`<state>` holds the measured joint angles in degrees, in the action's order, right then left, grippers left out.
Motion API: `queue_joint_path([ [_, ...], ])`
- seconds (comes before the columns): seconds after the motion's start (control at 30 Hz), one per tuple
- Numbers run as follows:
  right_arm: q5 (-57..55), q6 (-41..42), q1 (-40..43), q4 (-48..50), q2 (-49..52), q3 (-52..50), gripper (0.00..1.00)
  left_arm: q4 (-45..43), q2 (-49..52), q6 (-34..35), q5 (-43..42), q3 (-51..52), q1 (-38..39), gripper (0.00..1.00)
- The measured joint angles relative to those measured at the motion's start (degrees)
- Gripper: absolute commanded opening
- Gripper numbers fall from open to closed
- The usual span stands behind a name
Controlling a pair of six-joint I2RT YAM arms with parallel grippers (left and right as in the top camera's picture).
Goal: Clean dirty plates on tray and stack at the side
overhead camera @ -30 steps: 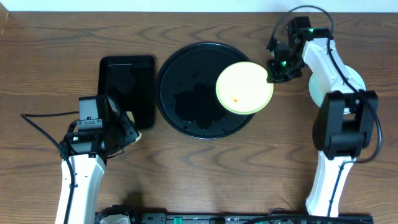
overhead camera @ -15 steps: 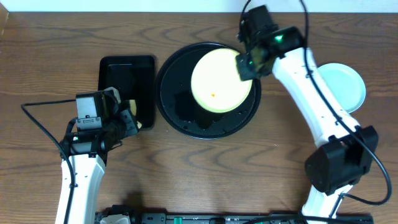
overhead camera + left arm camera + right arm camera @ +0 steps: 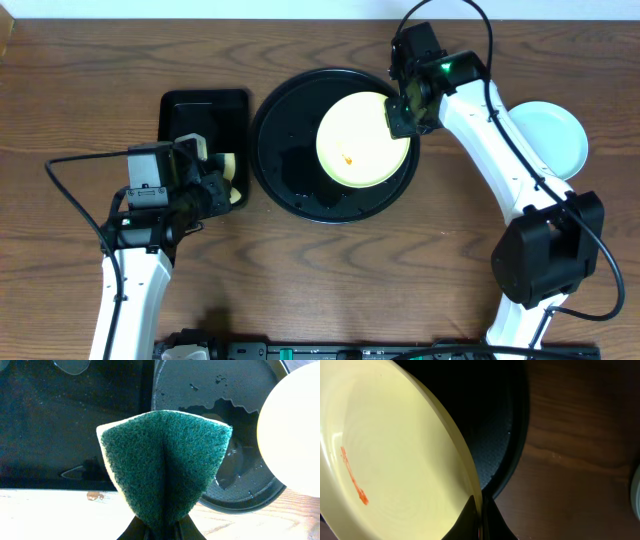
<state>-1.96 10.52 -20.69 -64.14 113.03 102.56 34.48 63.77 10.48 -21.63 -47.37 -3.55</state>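
A pale yellow plate (image 3: 358,140) with an orange smear hangs tilted over the right half of the round black tray (image 3: 290,150). My right gripper (image 3: 398,118) is shut on the plate's right rim. In the right wrist view the plate (image 3: 395,460) fills the left side, with the gripper (image 3: 479,522) pinching its edge above the tray (image 3: 502,445). My left gripper (image 3: 162,532) is shut on a folded green sponge (image 3: 165,460). It hovers by the tray's left rim (image 3: 240,500), and overhead the sponge (image 3: 232,168) shows beside it. A mint-green plate (image 3: 550,140) rests on the table at the right.
A rectangular black tray (image 3: 205,125) lies left of the round one, under the left gripper. Water pools on the round tray's floor (image 3: 230,455). The right arm reaches across from the right side, and bare wooden tabletop (image 3: 330,270) lies in front.
The right arm carried the yellow plate from the tray's right edge to over the tray. The left gripper moved up and right with the sponge, toward the round tray.
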Motion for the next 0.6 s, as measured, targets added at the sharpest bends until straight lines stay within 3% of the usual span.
queue_joint_path([
  [0.33, -3.15, 2.58, 0.52, -0.85, 0.0, -1.42, 0.01, -1.66, 2.32, 3.45, -0.7, -1.22, 5.6, 0.07],
  [0.6, -6.75, 7.08, 0.11, 3.72, 0.0, -8.11, 0.01, 14.67, 16.94, 4.79, -0.96, -22.49, 10.67, 0.08],
])
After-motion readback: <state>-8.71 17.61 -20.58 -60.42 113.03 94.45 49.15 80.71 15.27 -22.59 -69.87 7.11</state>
